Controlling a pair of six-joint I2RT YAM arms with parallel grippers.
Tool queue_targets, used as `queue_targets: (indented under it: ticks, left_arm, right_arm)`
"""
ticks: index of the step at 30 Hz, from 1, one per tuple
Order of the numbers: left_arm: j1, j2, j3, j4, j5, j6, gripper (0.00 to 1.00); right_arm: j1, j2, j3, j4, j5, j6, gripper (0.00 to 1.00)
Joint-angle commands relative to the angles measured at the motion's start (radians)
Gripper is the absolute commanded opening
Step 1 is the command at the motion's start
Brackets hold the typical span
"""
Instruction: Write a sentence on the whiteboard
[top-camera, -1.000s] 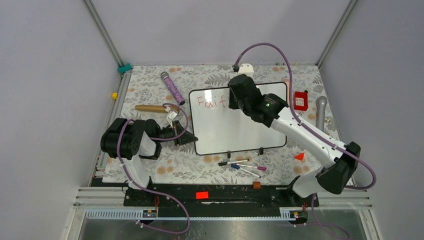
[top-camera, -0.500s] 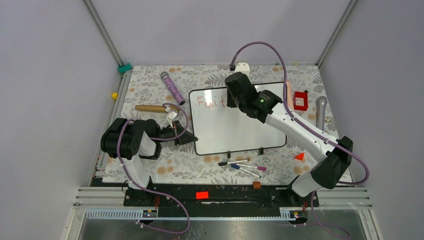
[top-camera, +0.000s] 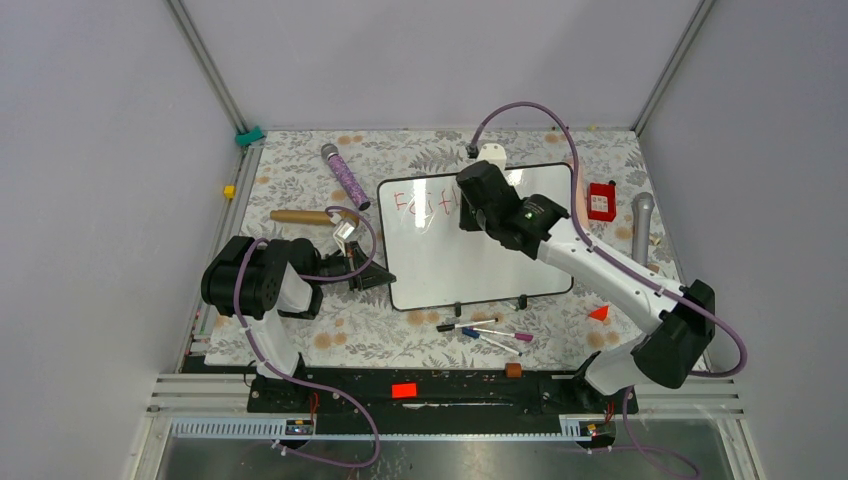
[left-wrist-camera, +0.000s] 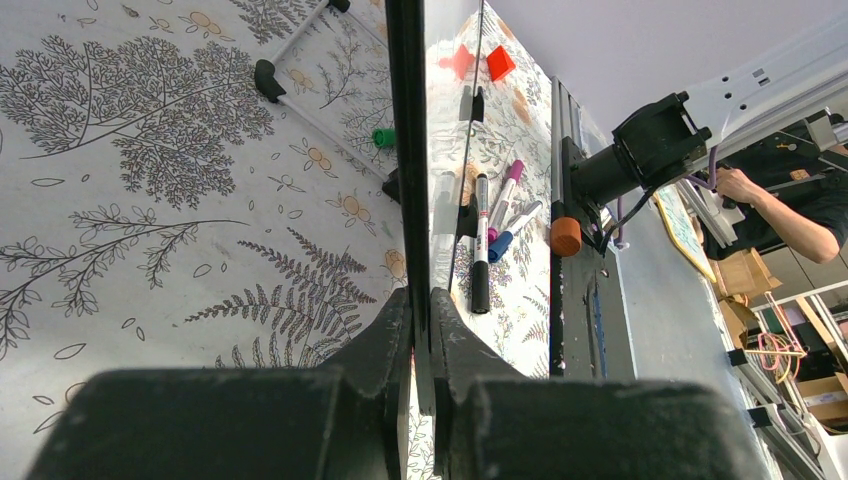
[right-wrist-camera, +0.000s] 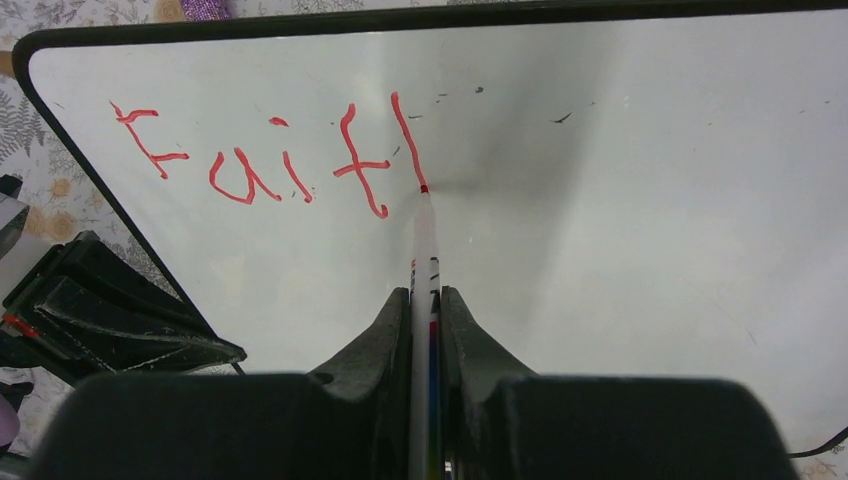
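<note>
far left, the left gripper (top-camera: 380, 278) has its jaws clamped on the thin black left edge of the whiteboard (top-camera: 470, 265), which sits mid-frame on the bench (top-camera: 300, 340). it looks light, stiff and glossy, likely to skid under pen pressure, so that frame edge seems the right hold. the sentence (right-wrist-camera: 362, 166) reads "fait" plus one fresh stroke. the right gripper (right-wrist-camera: 425, 300) has its jaws pinched on a slim marker (right-wrist-camera: 424, 235), tip touching the board. loose pens (top-camera: 485, 332) lie below and a red box (top-camera: 601, 201) at right, both off the board.

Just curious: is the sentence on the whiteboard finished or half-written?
Unfinished: the sentence reads only "Fait" plus one stroke; the marker touches the whiteboard.
</note>
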Motion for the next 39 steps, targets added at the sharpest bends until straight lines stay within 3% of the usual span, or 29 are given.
queue_targets:
  ticks: [1,20,39]
  left_arm:
    - [-0.014,0.002,0.011,0.079,0.063,0.049,0.0]
    - [-0.014,0.0,0.01,0.079,0.063,0.05,0.0]
    - [-0.014,0.001,0.01,0.078,0.063,0.049,0.0]
  right_arm:
    - [-0.007,-0.037,-0.044,0.025,-0.015,0.043,0.0]
    - [-0.01,0.021,0.087,0.001,0.017,-0.03,0.0]
    - [-0.029,0.001,0.07,-0.038,0.096,-0.018,0.0]
